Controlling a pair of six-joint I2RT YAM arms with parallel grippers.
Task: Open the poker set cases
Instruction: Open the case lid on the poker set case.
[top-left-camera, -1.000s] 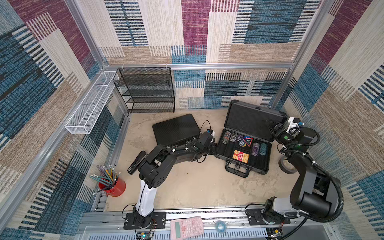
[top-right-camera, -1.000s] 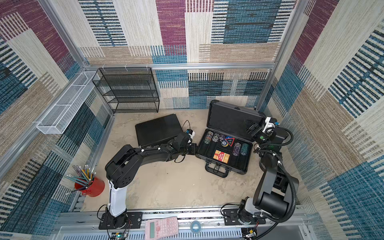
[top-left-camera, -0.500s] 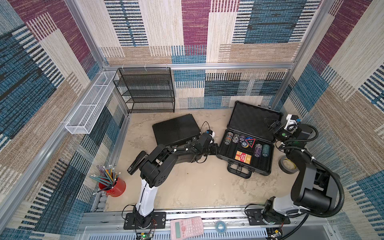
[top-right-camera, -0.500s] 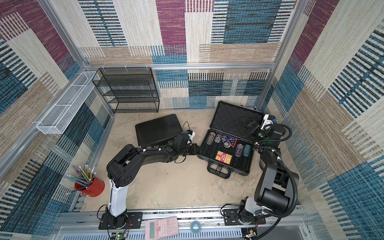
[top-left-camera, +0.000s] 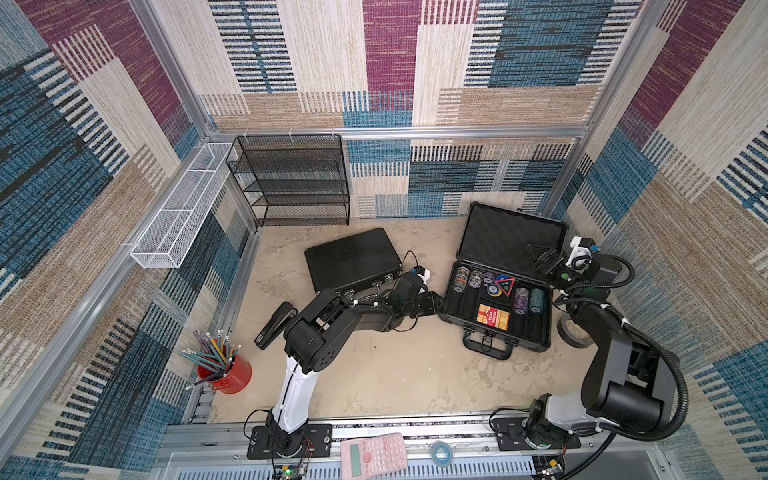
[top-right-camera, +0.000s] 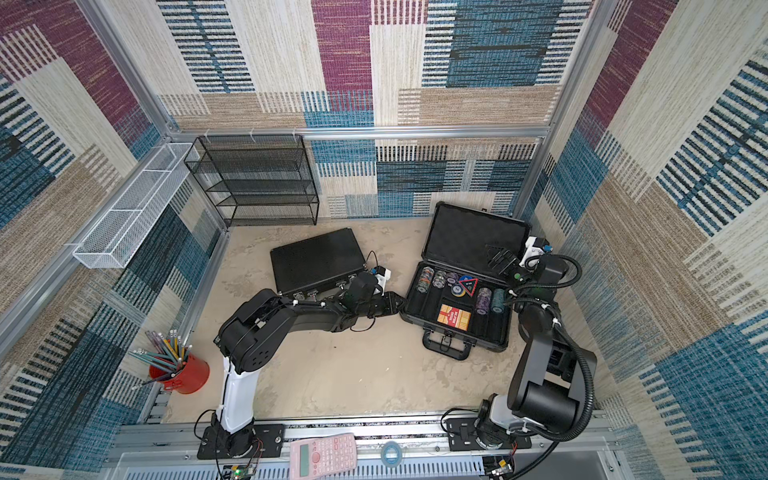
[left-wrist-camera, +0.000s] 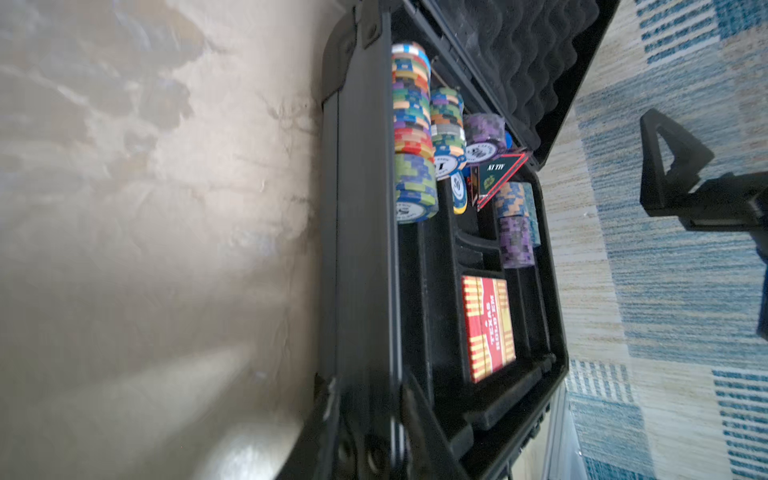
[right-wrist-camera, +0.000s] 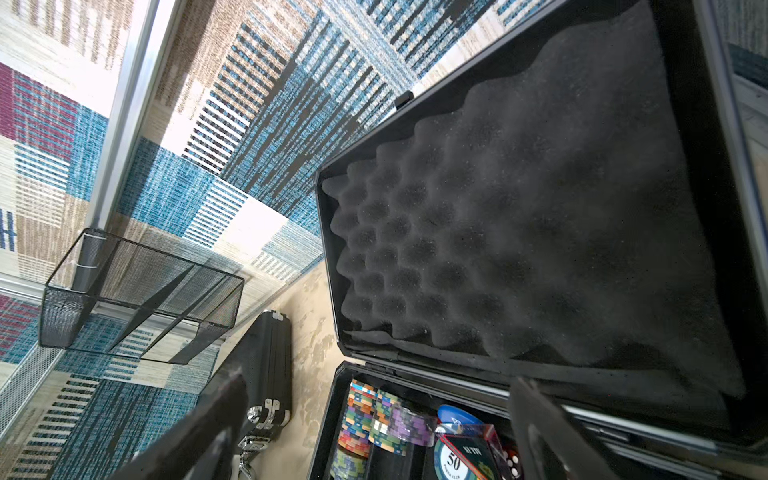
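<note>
The bulkier dark poker set case (top-left-camera: 511, 237) (top-right-camera: 478, 232) stands open at the right, its foam-lined lid (right-wrist-camera: 519, 228) raised over chips and a red card box. The slim black ribbed case (top-left-camera: 353, 259) (top-right-camera: 318, 259) (right-wrist-camera: 266, 357) lies shut behind the left arm. My left gripper (top-left-camera: 434, 302) (top-right-camera: 395, 302) (left-wrist-camera: 370, 399) sits at the open case's left side wall (left-wrist-camera: 361, 249), one finger on each side of it; blur hides whether it grips. My right gripper (top-left-camera: 545, 262) (top-right-camera: 500, 259) (right-wrist-camera: 374, 432) hangs open by the lid's right edge, holding nothing.
A black stapler (top-left-camera: 274, 326) and a red cup of pencils (top-left-camera: 226, 372) are at the left. A black mesh shelf (top-left-camera: 299, 183) and a white wire basket (top-left-camera: 178, 212) line the back left. A tape roll (top-left-camera: 571, 332) lies right of the open case.
The open case's lid has tipped further back and its base has slid slightly to the right. The left gripper has followed along the case's side wall. The right gripper stays by the lid.
</note>
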